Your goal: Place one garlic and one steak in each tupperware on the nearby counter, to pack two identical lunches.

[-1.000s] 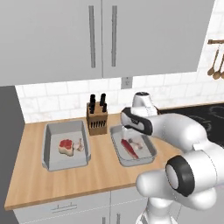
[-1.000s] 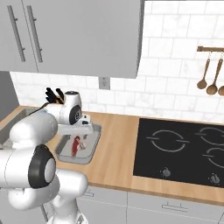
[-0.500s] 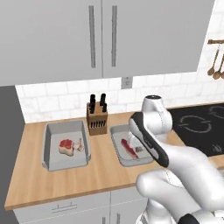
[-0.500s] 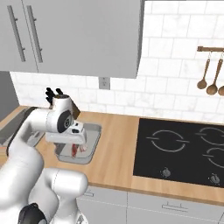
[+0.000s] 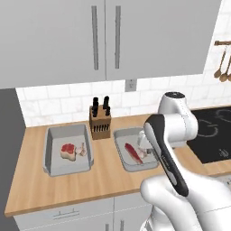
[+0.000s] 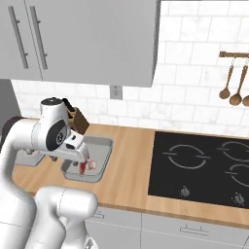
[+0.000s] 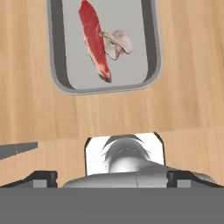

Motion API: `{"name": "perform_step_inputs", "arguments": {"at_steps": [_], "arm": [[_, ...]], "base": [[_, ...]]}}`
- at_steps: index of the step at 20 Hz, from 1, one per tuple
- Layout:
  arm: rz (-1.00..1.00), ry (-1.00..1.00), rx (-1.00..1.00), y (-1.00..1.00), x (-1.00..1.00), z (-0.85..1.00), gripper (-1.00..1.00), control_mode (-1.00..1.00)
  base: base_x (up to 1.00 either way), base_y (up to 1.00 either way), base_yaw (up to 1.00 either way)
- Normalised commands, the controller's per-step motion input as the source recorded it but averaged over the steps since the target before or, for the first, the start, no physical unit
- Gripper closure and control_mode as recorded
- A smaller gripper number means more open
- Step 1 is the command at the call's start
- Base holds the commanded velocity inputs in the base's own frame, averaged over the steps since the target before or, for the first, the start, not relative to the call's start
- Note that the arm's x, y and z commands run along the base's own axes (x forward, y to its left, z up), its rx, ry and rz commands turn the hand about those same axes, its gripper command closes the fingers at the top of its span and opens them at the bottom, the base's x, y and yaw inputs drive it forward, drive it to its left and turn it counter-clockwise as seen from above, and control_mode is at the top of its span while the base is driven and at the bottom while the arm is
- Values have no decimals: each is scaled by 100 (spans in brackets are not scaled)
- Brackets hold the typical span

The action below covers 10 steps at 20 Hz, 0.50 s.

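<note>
Wooden counter (image 5: 103,176) runs under grey wall cabinets (image 5: 103,40), with a knife block (image 5: 100,122) at the tiled wall and a black hob (image 6: 204,168) at 3 o'clock. Left tupperware (image 5: 53,166) holds the chunky steak (image 5: 68,151) with a garlic (image 5: 81,149) touching it at 3 o'clock. Right tupperware (image 7: 151,48) holds the long dark steak (image 7: 93,38) with its garlic (image 7: 118,43) just beside. Since a second ago the arm has drawn back and up from this container; the gripper (image 7: 111,177) has its jaws spread wide, holding nothing.
</note>
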Motion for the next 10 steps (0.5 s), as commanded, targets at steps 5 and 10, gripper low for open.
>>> {"name": "perform_step_inputs", "arguments": {"at_steps": [5, 10], "arm": [[-30, -6, 0, -13, -53, 17, -100, -100], [-23, -12, 3, -40, -63, 2, -100, -100]], "base": [[0, 0, 0], [0, 0, 0]]}}
